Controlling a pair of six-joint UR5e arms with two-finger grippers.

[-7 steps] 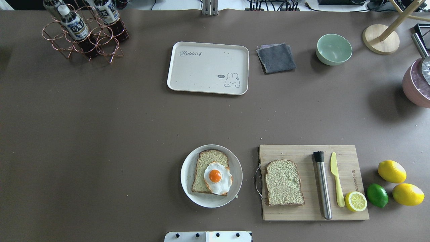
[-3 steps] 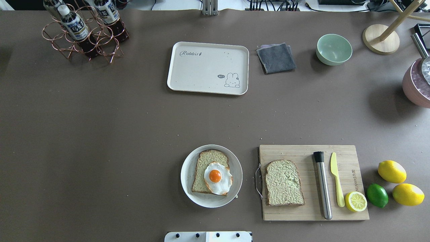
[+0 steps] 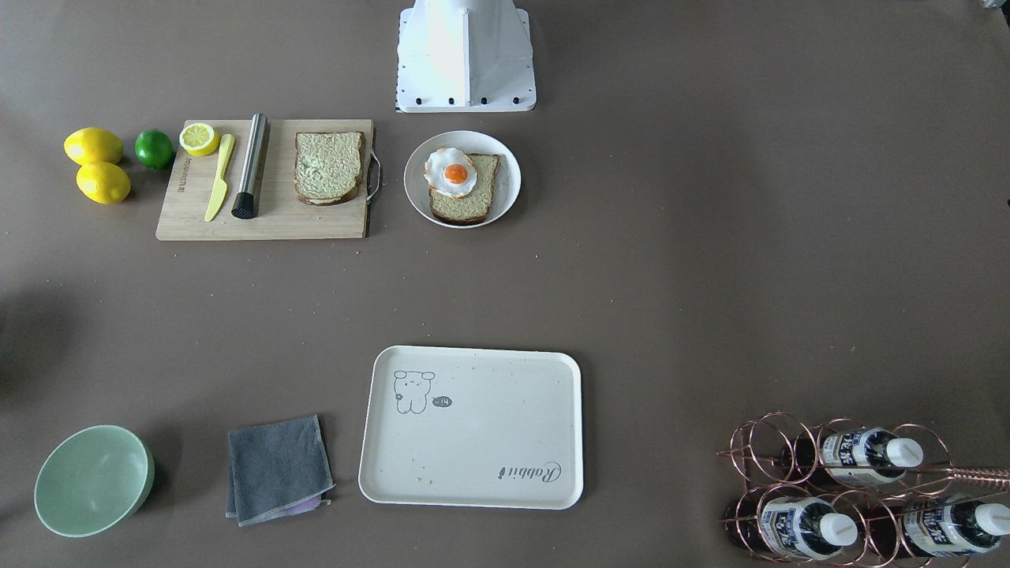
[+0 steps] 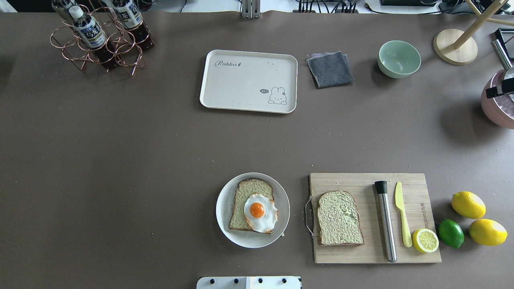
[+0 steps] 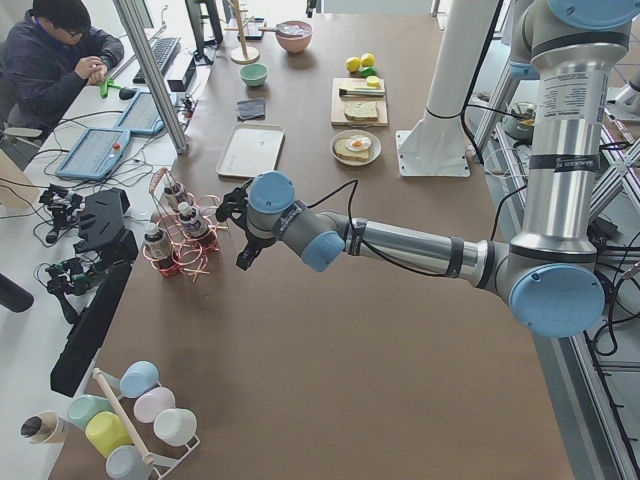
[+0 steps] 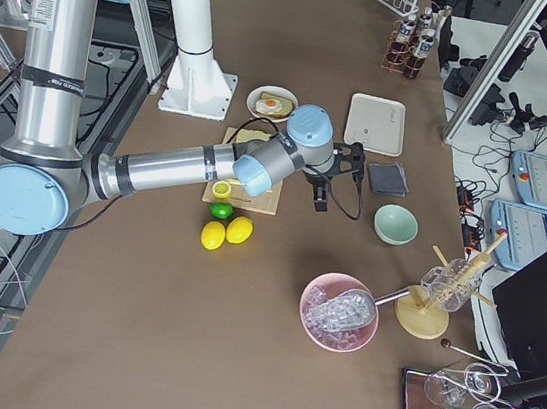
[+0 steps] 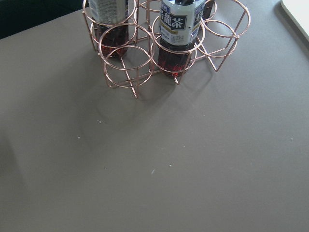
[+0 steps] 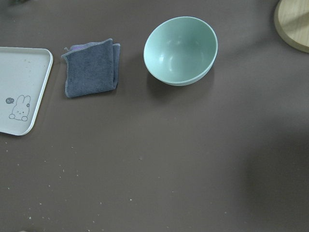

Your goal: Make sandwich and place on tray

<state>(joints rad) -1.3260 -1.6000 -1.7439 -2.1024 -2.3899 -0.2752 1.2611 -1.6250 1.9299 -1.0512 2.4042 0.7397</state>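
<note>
The sandwich is in parts. One bread slice [image 4: 245,200] with the fried egg [image 4: 260,212] on it lies on a round white plate [image 4: 223,208]. The second slice [image 4: 339,218] lies on the wooden cutting board [image 4: 361,180]. The cream tray [image 4: 241,84] sits empty at the table's far middle. My left gripper [image 5: 243,250] hovers near the bottle rack, far from the food; it is open. My right gripper [image 6: 327,194] hovers over the table's right side, and only a black sliver of it shows at the overhead view's edge [image 4: 500,89]; it is open.
A steel rod [image 4: 385,220], a yellow knife [image 4: 401,212] and a lemon half [image 4: 425,240] lie on the board. Lemons [image 4: 468,204] and a lime [image 4: 450,233] lie beside it. A grey cloth [image 4: 330,69], a green bowl [image 4: 399,58], a pink bowl [image 4: 498,108] and a copper bottle rack [image 4: 100,44] stand at the back.
A black part of my right gripper has come into the overhead view at its right edge. The food, plate, board and tray have not moved.
</note>
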